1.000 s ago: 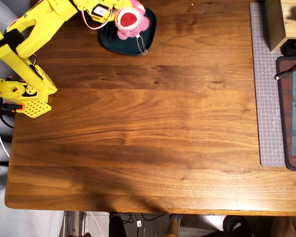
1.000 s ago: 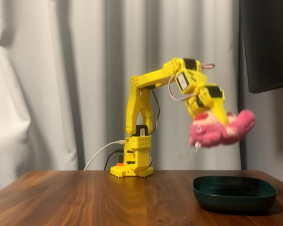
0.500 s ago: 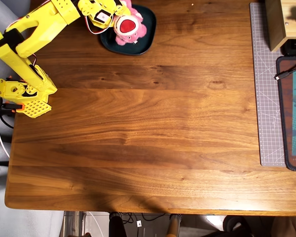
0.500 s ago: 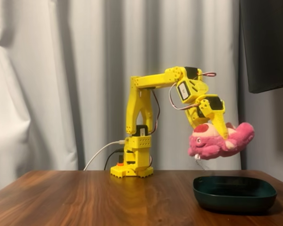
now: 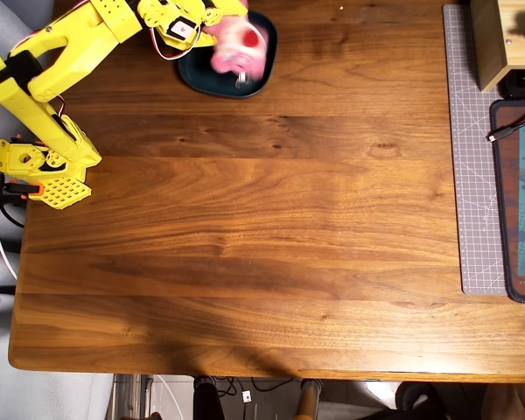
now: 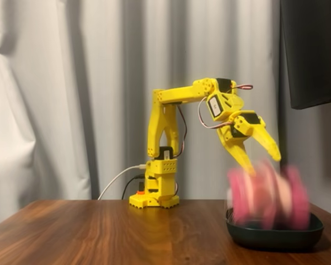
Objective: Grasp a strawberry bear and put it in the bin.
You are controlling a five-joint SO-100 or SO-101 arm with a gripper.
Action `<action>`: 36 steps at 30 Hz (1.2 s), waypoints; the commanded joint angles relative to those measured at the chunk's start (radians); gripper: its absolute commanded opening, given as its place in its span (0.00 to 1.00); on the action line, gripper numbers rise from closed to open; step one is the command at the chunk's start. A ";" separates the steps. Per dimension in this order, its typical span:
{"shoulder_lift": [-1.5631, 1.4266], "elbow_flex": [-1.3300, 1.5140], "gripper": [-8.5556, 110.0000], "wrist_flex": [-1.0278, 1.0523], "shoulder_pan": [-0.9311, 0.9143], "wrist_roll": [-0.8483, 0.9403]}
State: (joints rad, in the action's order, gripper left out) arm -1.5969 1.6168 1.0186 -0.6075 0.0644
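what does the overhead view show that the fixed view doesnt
Only the overhead view shows the grey cutting mat, the wooden box and a dark printed mat at the table's right edge. Only the fixed view shows the open fingers spread above the bear. Both show the yellow arm, the blurred strawberry bear and the bin.

1. The dark-edged mat at the table's 3 o'clock edge in the overhead view carries large pale letters, cut off by the frame and not readable.
2. Small white print at that mat's lower corner is too tiny to read.
3. Nothing else bears legible text.
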 commanded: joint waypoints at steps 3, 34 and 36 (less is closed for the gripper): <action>-0.038 -0.011 0.37 -0.017 -0.002 0.009; -1.290 0.881 0.07 0.337 0.653 0.009; -1.304 0.992 0.07 0.270 0.669 0.008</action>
State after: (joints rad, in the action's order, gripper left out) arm -2.8731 2.4559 1.3898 0.0138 0.0644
